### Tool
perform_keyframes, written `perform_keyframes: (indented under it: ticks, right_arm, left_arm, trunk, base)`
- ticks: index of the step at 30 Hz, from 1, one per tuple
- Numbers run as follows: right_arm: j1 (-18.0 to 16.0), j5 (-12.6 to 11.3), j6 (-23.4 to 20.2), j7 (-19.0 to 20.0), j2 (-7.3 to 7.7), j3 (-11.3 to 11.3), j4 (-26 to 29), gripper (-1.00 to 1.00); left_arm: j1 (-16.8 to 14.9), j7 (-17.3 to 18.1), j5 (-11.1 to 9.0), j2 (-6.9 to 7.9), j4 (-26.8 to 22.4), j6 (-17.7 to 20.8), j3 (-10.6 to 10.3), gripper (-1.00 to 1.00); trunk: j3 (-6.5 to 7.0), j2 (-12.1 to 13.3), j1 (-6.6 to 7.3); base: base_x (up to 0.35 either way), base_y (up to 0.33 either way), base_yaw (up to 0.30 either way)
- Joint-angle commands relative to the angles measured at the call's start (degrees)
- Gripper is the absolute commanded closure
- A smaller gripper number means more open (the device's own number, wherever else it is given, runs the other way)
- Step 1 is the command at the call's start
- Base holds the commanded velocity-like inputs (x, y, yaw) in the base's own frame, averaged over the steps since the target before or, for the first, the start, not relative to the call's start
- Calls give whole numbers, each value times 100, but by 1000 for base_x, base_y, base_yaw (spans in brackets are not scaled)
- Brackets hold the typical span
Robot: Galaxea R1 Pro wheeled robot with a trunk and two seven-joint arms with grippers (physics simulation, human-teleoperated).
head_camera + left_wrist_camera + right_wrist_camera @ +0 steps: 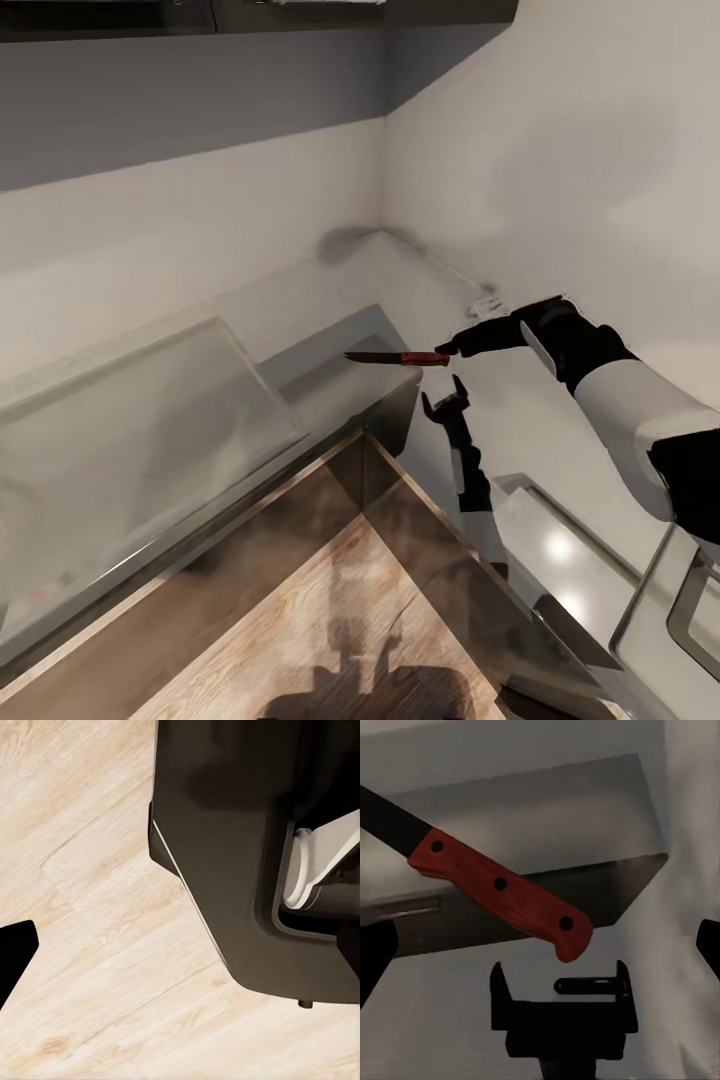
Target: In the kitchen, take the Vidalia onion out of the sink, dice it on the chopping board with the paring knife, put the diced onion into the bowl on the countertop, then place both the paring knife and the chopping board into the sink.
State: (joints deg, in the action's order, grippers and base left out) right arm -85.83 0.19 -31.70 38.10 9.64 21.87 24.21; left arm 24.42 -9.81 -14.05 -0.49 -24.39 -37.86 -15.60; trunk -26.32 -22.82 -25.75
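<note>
Head view: the right gripper reaches over the grey countertop near the wall corner, with the knife at its fingertips, blade level and pointing out over the worktop; the red handle is not yet gripped, the fingers wide open around it; the right gripper's reflection in the countertop shows just below it, fingers spread and holding nothing; wood floor shows beneath.

Left wrist view: pale floor planks and a dark part of the robot's body; the fingers here cannot be made out.

Right wrist view: the knife's red handle, with 3 rivets, lies slantwise before the lens, its dark blade running off the edge; below it sits the right gripper's reflection in the countertop; the right fingers are open and do not yet clamp the handle.

To do the carry well: keep the blade level and away from the other arm, move slowly, and check the grip before lowering toward the sink.
</note>
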Motion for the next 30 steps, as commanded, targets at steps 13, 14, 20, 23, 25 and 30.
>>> perform_keyframes:
  ticks: [13,14,20,23,25,30]
  right_arm:
    - [-4,-2,256,31,-42,212,-178,-100]
    - [-4,-2,290,31,-45,226,-174,-100]
    - [-4,-2,500,132,-47,332,-138,-100]
    - [-4,0,605,566,-15,369,-108,-100]
    - [-4,4,641,731,-12,374,-105,-100]
    - [-4,-1,785,912,-14,379,-142,-100]
  left_arm:
    - [1,-38,-45,5,-4,-11,-48,-100]
    - [1,-38,-45,5,-4,-11,-48,-100]
    - [1,-39,-45,5,-4,-11,-48,-100]
    - [1,-43,-45,10,1,-11,-48,-100]
    - [1,-44,-45,9,3,-11,-48,-100]
    - [1,-43,-45,6,35,-11,-48,-100]
  trunk:
    - [-8,-10,-3]
    - [-8,-10,-3]
    - [-8,-10,-3]
    - [-8,-10,-3]
    - [-8,-10,-3]
    - [-8,-10,-3]
  base:
    - [0,0,0]
    - [0,0,0]
    - [0,0,0]
    - [0,0,0]
    - [0,0,0]
    - [0,0,0]
